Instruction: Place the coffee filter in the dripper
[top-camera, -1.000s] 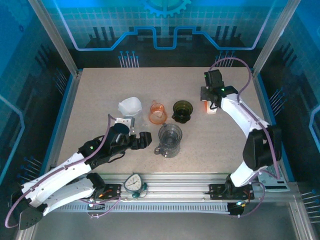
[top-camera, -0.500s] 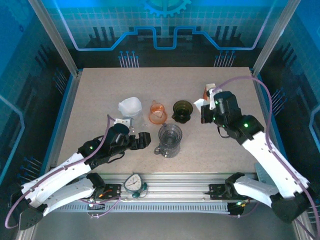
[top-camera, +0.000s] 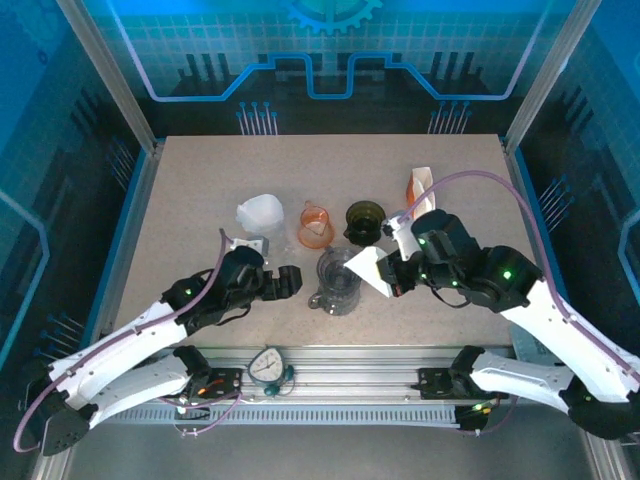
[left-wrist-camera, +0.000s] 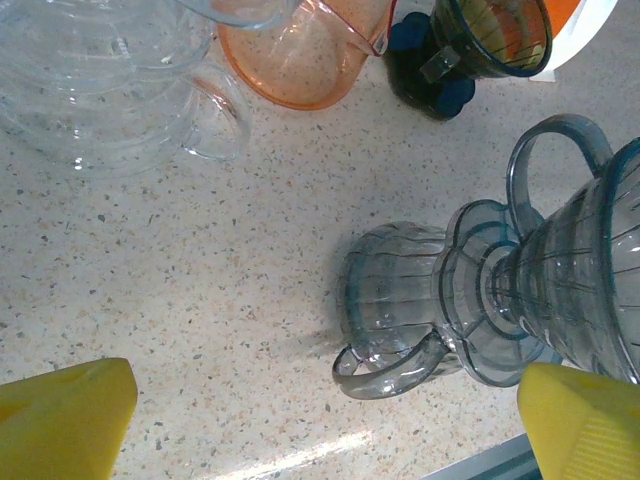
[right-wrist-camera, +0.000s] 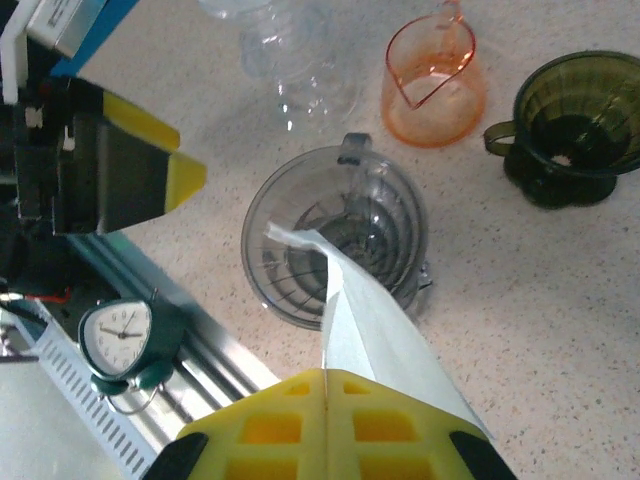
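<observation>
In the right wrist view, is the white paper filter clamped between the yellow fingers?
Yes, the right gripper is shut on the paper filter, whose free end reaches over the clear dripper.

Robot test cell in a lab
Silver aluminium frame posts (top-camera: 107, 75) and blue circuit-patterned wall panels (top-camera: 330, 50) enclose a speckled beige tabletop (top-camera: 200, 180), with a slotted aluminium rail (top-camera: 350, 375) along its near edge

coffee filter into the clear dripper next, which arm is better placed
Right. The right gripper is shut on the coffee filter, its tip over the clear dripper; the left gripper is open and empty.
</observation>
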